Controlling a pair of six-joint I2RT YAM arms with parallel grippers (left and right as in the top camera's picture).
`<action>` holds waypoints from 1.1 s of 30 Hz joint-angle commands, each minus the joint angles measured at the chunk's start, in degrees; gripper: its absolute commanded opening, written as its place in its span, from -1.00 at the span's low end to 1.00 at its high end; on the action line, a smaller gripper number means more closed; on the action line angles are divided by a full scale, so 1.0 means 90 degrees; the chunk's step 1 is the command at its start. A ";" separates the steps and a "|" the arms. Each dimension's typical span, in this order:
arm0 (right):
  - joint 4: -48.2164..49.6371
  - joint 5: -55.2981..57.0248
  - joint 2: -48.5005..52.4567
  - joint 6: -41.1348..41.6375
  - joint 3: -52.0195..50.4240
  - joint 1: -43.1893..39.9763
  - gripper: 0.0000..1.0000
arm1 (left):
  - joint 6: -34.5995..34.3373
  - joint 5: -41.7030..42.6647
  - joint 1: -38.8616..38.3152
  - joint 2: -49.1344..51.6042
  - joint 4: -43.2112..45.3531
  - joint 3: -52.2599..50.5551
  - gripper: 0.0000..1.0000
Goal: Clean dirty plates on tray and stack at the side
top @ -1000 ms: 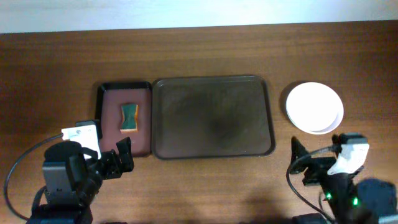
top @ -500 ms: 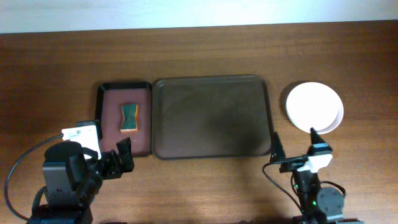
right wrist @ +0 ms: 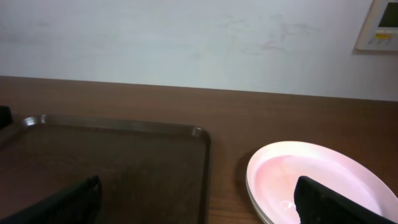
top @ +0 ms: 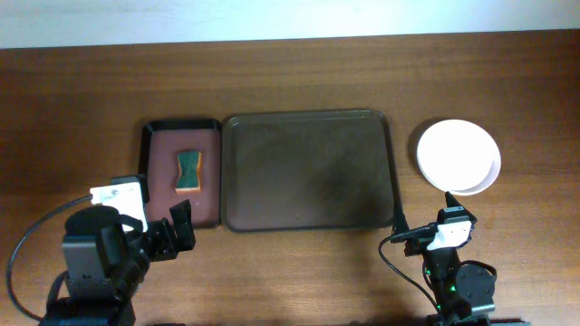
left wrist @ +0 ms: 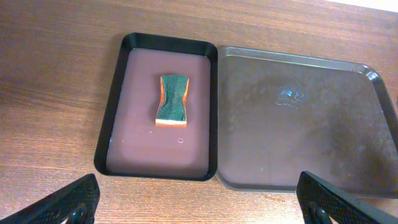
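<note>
The plates sit stacked on the wood tabletop to the right of the tray; the top one is white and plain, and it also shows in the right wrist view. The large dark brown tray is bare, as the left wrist view and right wrist view show. My left gripper is open and empty near the front left, below the small tray. My right gripper is open and empty in front of the tray's right corner and the plates.
A smaller reddish-brown tray lies against the large tray's left side and holds a green and orange sponge, also seen in the left wrist view. A pale wall runs along the table's far edge.
My right arm has swung left from the front right corner and now faces the gap between tray and plates. The left arm has not moved.
</note>
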 commanded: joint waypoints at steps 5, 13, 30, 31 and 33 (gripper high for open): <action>-0.0049 0.0015 -0.0053 -0.0041 -0.0032 0.0015 0.97 | -0.0034 -0.0022 0.0022 -0.0019 0.0007 -0.0015 0.99; -0.0049 0.0015 -0.0053 -0.0041 -0.0032 0.0015 0.97 | -0.0029 -0.0423 0.0032 -0.0520 -0.0109 -0.0223 0.99; -0.0049 0.0015 -0.0053 -0.0041 -0.0032 0.0015 0.97 | 0.1144 -0.0231 0.0095 -0.4422 0.6970 -0.6290 0.99; -0.0049 0.0015 -0.0053 -0.0041 -0.0032 0.0015 0.97 | 0.1161 -0.0243 0.0102 -0.4422 0.6756 -0.6285 0.99; -0.0049 0.0015 -0.0053 -0.0041 -0.0032 0.0015 0.97 | 0.1158 -0.0238 0.0107 -0.4422 0.6261 -0.6285 0.99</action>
